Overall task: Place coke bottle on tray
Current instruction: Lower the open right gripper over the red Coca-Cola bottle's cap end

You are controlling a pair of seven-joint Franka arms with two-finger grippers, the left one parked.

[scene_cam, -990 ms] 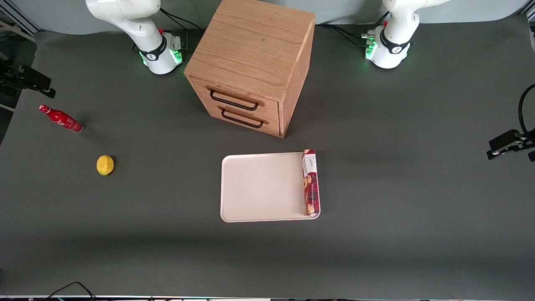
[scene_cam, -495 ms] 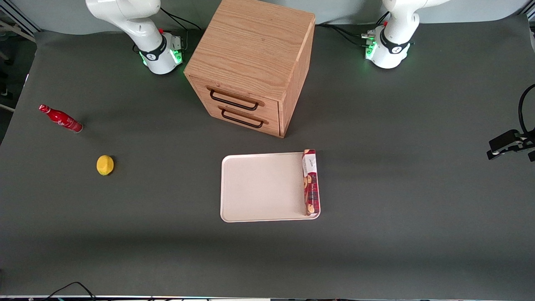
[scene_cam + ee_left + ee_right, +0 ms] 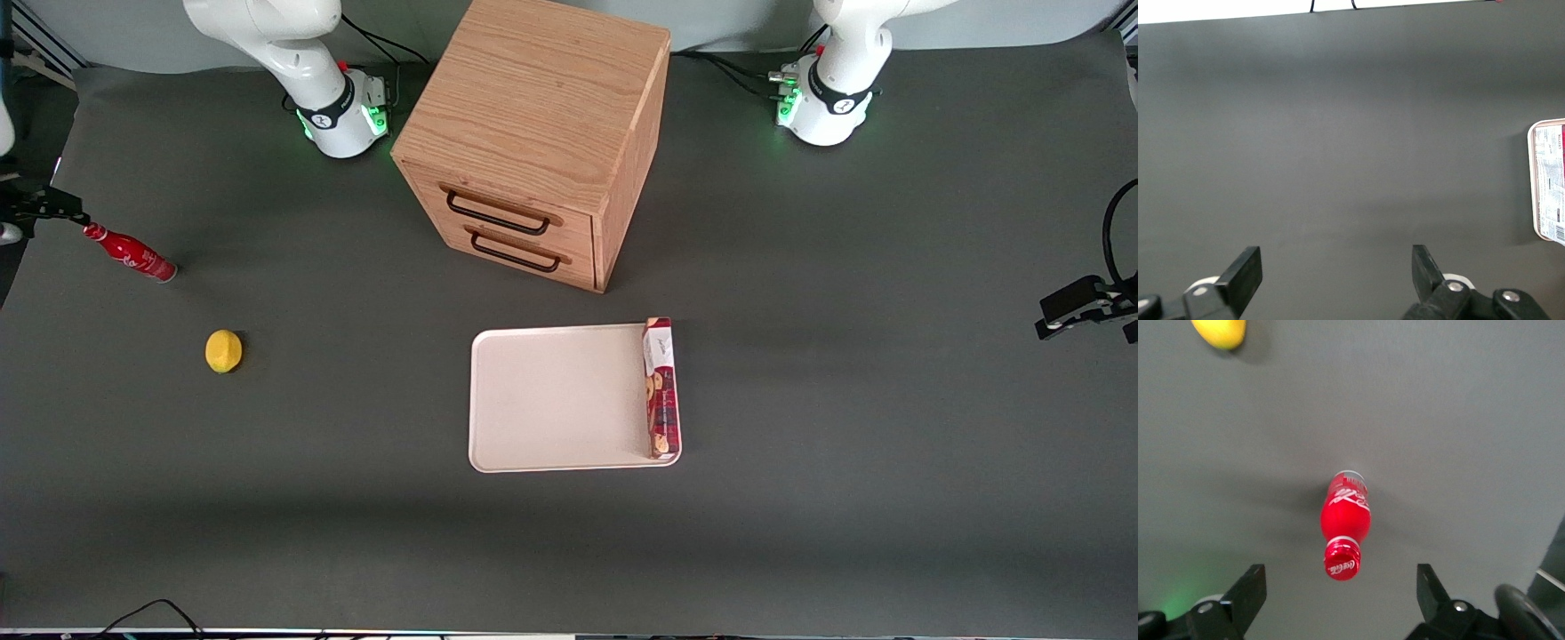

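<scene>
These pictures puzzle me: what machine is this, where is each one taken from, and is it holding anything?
Two white robot arms stand at a grey table. One picture looks down from the front; the others come from cameras on the arms' wrists. On the table stand a wooden drawer cabinet, a cream tray with a red biscuit box along one edge, a lemon and a coke bottle, standing upright. The working arm's gripper hangs open above the bottle, fingers either side of the cap, holding nothing yet.

A dark grey table (image 3: 845,373) bears a wooden drawer cabinet (image 3: 533,133).
</scene>
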